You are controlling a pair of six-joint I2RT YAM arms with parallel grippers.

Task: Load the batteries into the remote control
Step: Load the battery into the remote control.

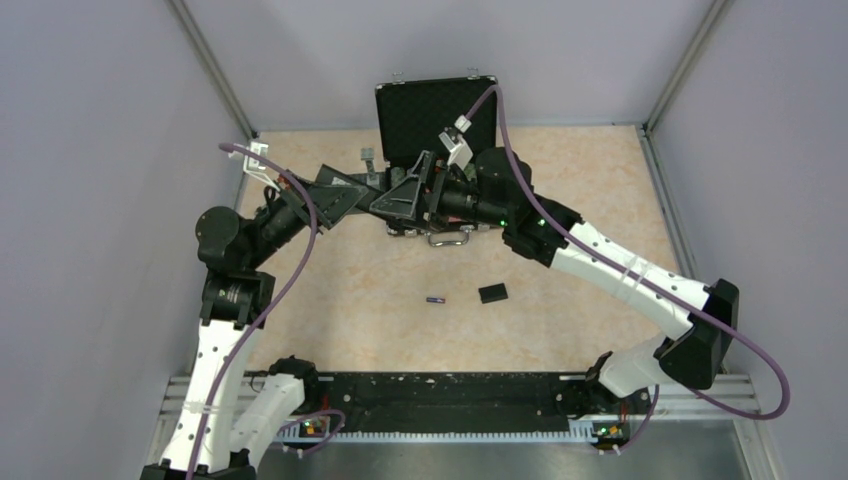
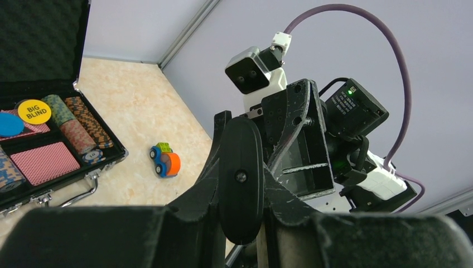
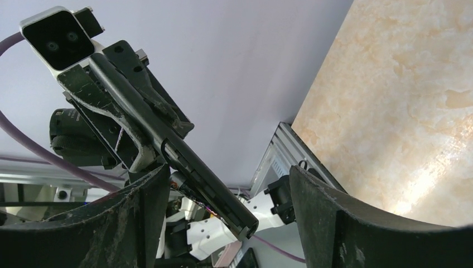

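Note:
My left gripper (image 1: 393, 203) (image 2: 242, 209) is shut on the remote control (image 2: 241, 178), a slim black bar held in the air at the back of the table. In the right wrist view the remote (image 3: 206, 173) slants between my right fingers (image 3: 318, 212) without touching them. My right gripper (image 1: 425, 192) (image 3: 226, 215) is open around the remote's free end. One battery (image 1: 435, 299), dark with a lighter end, lies on the table in front of the arms. I cannot make out the second battery.
A small black cover piece (image 1: 492, 293) lies right of the battery. An open black case (image 1: 436, 118) with poker chips and cards (image 2: 56, 162) stands under and behind the grippers. A small toy car (image 2: 165, 160) sits beside the case. Walls enclose three sides.

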